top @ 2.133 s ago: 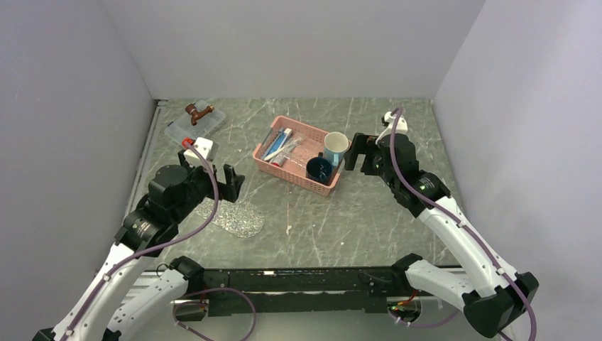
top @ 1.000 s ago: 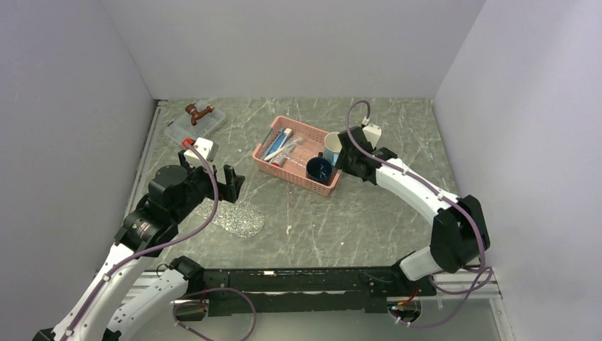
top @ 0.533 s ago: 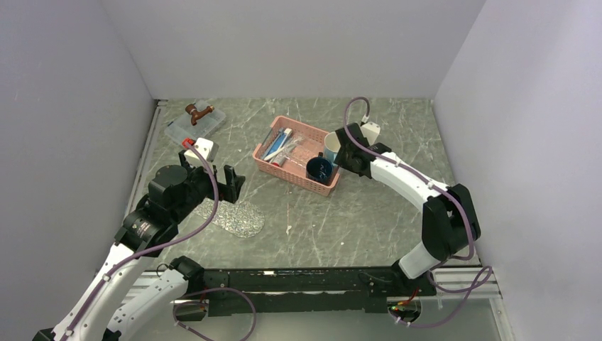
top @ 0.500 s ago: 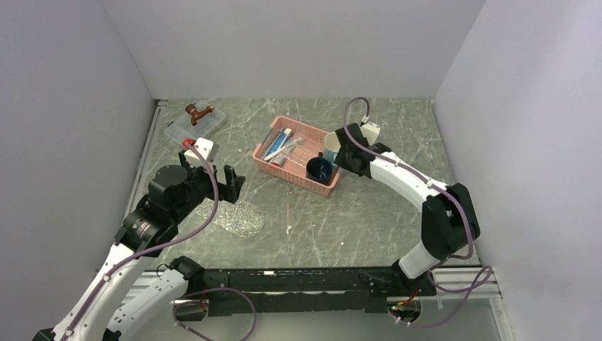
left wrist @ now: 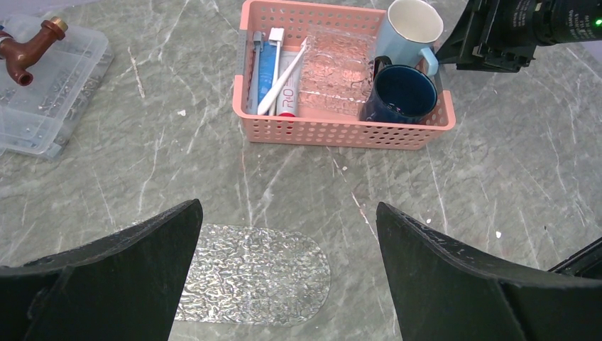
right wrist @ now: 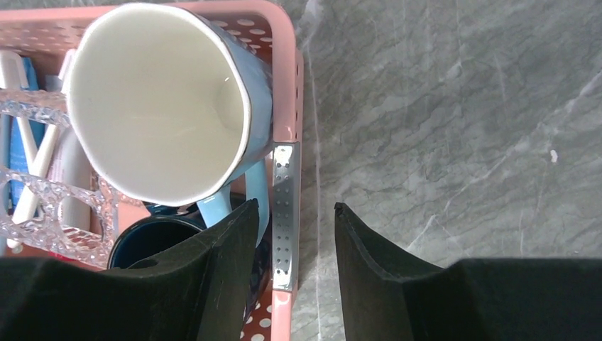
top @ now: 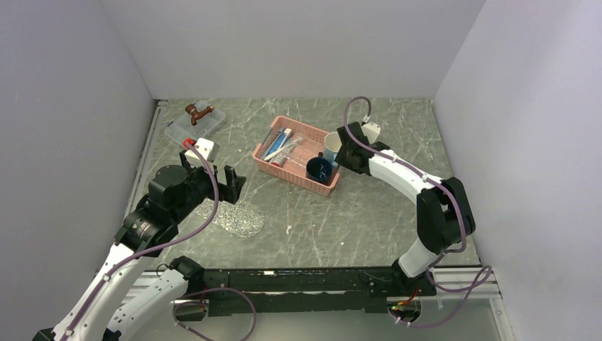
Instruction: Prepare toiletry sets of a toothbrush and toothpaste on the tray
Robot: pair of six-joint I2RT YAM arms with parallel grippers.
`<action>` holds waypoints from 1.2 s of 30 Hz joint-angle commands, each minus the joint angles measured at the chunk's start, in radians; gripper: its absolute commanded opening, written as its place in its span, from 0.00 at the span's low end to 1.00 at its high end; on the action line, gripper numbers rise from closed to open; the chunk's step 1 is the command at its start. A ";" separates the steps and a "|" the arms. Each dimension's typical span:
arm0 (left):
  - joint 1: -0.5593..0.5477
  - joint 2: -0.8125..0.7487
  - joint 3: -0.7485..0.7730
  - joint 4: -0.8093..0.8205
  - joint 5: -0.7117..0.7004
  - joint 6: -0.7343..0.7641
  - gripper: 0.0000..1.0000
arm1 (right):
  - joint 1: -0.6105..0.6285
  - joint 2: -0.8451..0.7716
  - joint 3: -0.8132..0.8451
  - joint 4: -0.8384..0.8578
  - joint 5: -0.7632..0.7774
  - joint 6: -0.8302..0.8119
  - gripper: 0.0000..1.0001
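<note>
Two claws, both parted. My left claw hangs spread wide above the tray on the bench. My right claw straddles the pink basket's end wall beside the light blue mug, not clamped. Toothbrush and toothpaste lie in the basket's opposite end.

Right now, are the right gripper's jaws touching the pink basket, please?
Cannot tell. Right wrist view: the right gripper sets its jaws astride the pink basket wall; table shows beside one, the other's gap hidden.
</note>
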 commanded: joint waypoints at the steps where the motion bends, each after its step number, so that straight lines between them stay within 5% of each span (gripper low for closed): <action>1: 0.000 0.004 0.002 0.027 0.012 0.008 0.99 | -0.004 0.032 0.024 0.041 -0.025 0.012 0.45; 17: -0.001 -0.003 0.001 0.026 0.008 0.008 0.99 | -0.004 0.070 0.048 0.018 -0.032 -0.026 0.25; 24: -0.001 -0.001 0.001 0.026 0.005 0.010 0.99 | -0.004 0.121 0.110 -0.021 -0.053 -0.106 0.00; 36: -0.001 0.007 0.000 0.022 -0.001 0.013 0.99 | -0.013 0.197 0.245 -0.038 -0.055 -0.347 0.00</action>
